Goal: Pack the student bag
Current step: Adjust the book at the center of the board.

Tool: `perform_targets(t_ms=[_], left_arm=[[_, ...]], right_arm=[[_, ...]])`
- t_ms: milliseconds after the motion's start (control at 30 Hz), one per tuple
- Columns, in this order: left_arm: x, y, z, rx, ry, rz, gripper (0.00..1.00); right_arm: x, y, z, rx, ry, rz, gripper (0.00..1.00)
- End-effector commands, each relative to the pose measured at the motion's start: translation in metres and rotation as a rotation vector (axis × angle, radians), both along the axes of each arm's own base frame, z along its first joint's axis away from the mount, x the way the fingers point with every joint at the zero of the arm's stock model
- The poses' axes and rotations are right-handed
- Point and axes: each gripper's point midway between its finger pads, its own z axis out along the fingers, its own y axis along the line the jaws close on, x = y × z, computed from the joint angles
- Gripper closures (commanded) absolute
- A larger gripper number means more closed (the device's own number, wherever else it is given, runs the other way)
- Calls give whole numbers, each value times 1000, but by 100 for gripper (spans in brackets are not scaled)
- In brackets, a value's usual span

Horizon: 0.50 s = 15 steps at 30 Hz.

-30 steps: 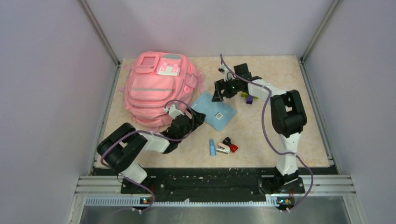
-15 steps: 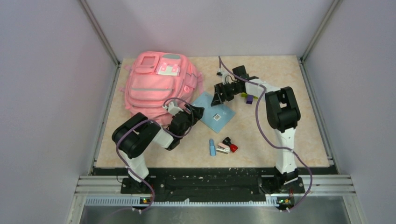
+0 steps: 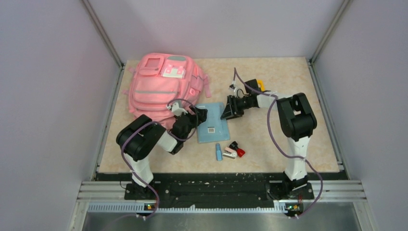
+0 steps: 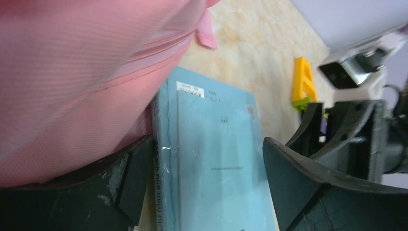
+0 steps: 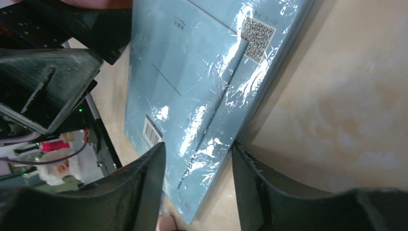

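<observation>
The student bag (image 3: 156,91), a large pink backpack, lies at the back left and fills the upper left of the left wrist view (image 4: 72,72). A shrink-wrapped pale blue book (image 3: 213,128) lies flat beside it. My left gripper (image 3: 199,115) is open at the book's left edge by the bag. In its wrist view the book (image 4: 216,159) lies between the spread jaws (image 4: 209,144), its spine next to the left finger. My right gripper (image 3: 225,111) is closing at the book's right edge. Its jaws (image 5: 198,148) straddle the book's (image 5: 202,82) edge.
A small blue item (image 3: 218,152) and a white, red and black item (image 3: 234,150) lie in front of the book. A yellow block (image 3: 260,84) sits behind the right arm and shows in the left wrist view (image 4: 304,82). Side walls enclose the table.
The book has turned from a diagonal to nearly square and slid toward the front left. My right gripper came down to its right edge. My left gripper shifted to its left edge.
</observation>
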Motion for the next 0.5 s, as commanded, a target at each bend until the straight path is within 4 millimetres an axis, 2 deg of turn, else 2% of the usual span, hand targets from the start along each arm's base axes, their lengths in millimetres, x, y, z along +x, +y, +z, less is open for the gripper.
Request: perform_targets(t_ms=[0,67,267,467], left_arm=[[-30,-77,123,-250,-295,-322,15],[-36,-86,136,-270,-323,-358,15],[-52,-108,159,-318,-364,-437,15],[-56,-108,166,-313,-376,-439,15]], right_arm=[[-22,28,45,127,27,-18,55],[-18,24,48,131,7,-80,59],[-15,17,33,139,26,-212,62],[-5,26,40,199,23,-224,62]])
